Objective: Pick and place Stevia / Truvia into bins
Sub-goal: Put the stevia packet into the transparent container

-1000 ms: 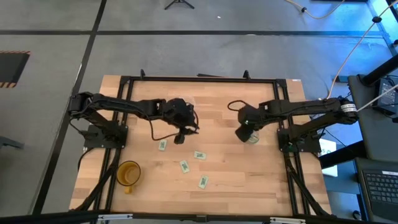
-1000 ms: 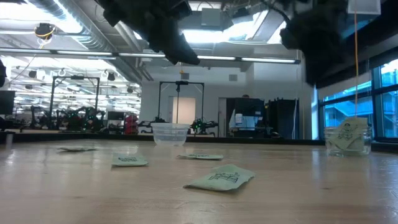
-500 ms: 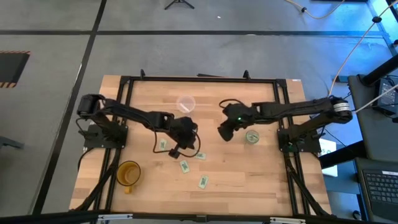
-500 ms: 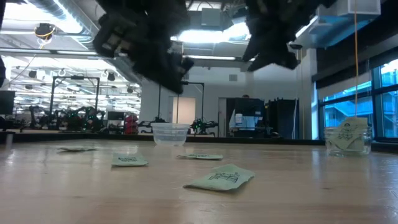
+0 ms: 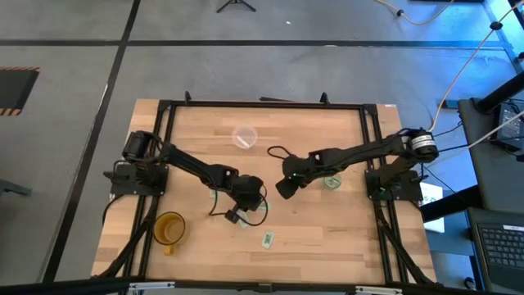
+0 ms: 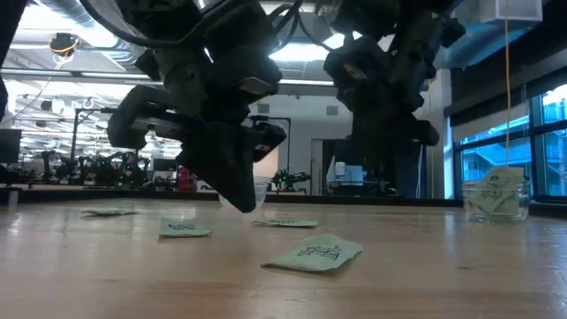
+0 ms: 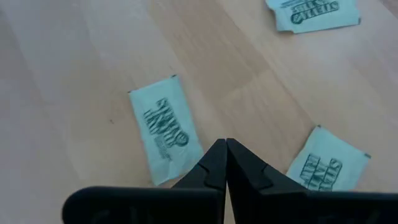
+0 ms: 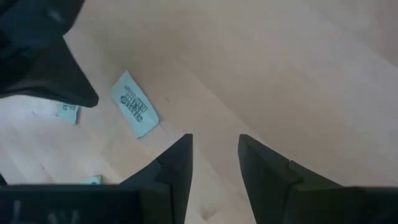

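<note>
We are taking the amber mug (image 5: 169, 229), near the table's (image 5: 344, 238) front-left corner, as our landmark. Our left gripper (image 5: 243, 215) is hanging low over the wood just to the mug's right, and in its wrist view its two fingers (image 7: 214, 165) are pressing tip to tip with nothing between them, pointing at bare wood between two sachets: one (image 7: 165, 135) lying flat on one side of the tips, another (image 7: 325, 168) on the other, both apart from the tips, with a third (image 7: 311, 14) farther off. Our right gripper (image 5: 282, 188) is hanging farther right of the mug, near the table's middle, its fingers (image 8: 176, 163) standing slightly apart and empty over bare wood; a sachet (image 8: 134, 110) is lying well clear of them. From above, one sachet (image 5: 267, 239) is lying alone to the right of the mug toward the front edge, with open wood all round it. The wide cup (image 5: 245, 136) is sitting well behind the mug, near the back rail, with free space around it. The glassy cup (image 5: 332, 180) is sitting far right of the mug, close to the right rail, already holding sachets (image 6: 493, 193).
</note>
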